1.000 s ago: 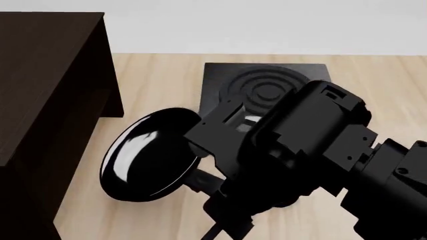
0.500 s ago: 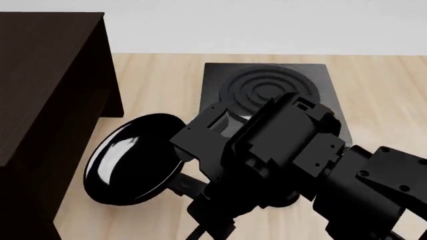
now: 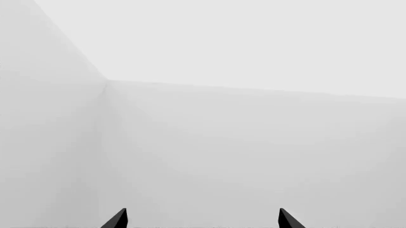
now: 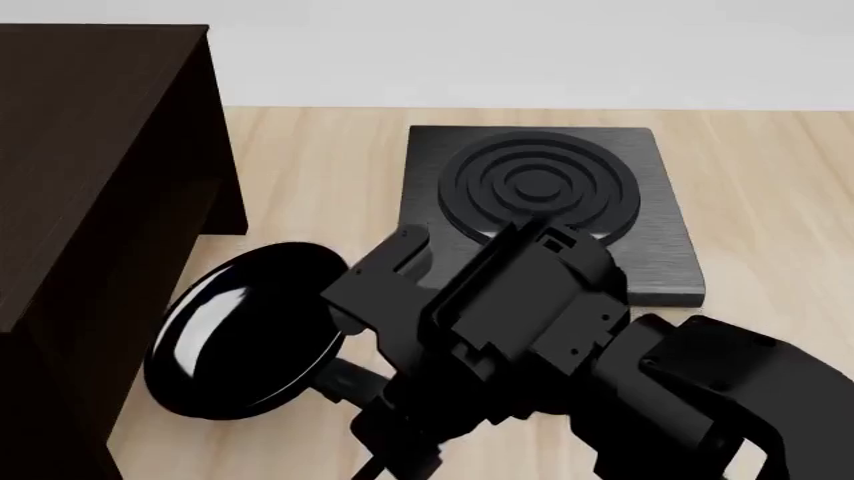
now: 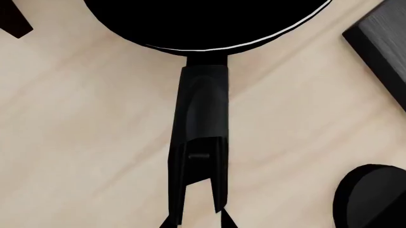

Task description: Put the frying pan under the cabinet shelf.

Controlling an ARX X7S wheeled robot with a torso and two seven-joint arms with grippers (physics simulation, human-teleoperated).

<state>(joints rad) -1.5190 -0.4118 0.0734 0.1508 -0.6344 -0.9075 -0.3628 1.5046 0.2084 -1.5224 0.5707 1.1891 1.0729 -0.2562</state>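
One pan (image 4: 240, 335), tipped up on edge with its glossy black inside facing the camera, hangs at lower left of the head view, carried by the right gripper (image 5: 199, 216). In the right wrist view the jaws sit closed on the pan's long black handle (image 5: 204, 109), the thin silver rim arcing across the top of that frame over pale wood counter (image 4: 320, 170). The cabinet (image 4: 94, 180) fills the left edge of the head view, its dark side wall just beside the pan's rim; whether the two touch cannot be told. The square stove plate (image 4: 667, 200) lies at upper centre, well apart from the pan.

The left gripper (image 3: 199, 223) shows only two dark tips set wide apart at the bottom of its own view, holding nothing, pointed at blank grey walls.

The risk from here, as it looks, is the tilted pan clipping the cabinet's side or front edge on the way in, since its full width stands nearly upright; a knock there could twist the handle in the jaws. The space under the shelf is not visible in any view, so clearance cannot be judged. Open counter lies between cabinet and stove plate, in the upper middle of the head view, leaving room to level the pan before sliding it left.
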